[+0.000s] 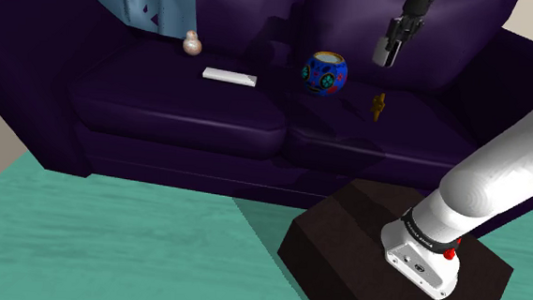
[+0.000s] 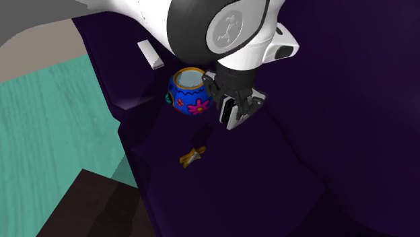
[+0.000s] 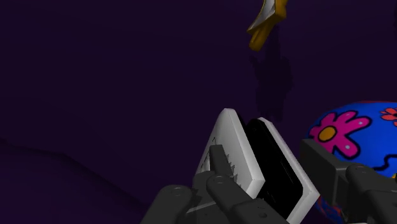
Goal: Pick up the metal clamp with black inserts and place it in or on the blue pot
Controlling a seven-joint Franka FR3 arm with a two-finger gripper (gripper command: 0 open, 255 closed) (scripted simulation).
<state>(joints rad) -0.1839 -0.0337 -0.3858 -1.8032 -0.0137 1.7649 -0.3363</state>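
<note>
The grey metal clamp [image 3: 238, 146] with a black insert hangs in the air above the dark purple sofa seat [image 1: 192, 98], and my gripper [image 3: 270, 162] is shut on it. In the second exterior view the gripper [image 2: 234, 111] holds the clamp [image 2: 231, 116] just to the right of the blue pot [image 2: 190, 91] and a little nearer the camera. The pot [image 1: 325, 72] is round, painted with pink flowers, and stands upright on the seat with its mouth open upward. In the shoulder view the gripper [image 1: 389, 49] is up and to the right of it. The pot [image 3: 356, 137] lies close beside one finger.
A small gold object [image 1: 378, 105] lies on the seat below the gripper, seen as well in the second exterior view [image 2: 192, 157]. A flat white bar [image 1: 231, 76] and a small beige round figure [image 1: 192, 44] sit further left. The dark stand [image 1: 390, 254] fronts the sofa on the teal floor.
</note>
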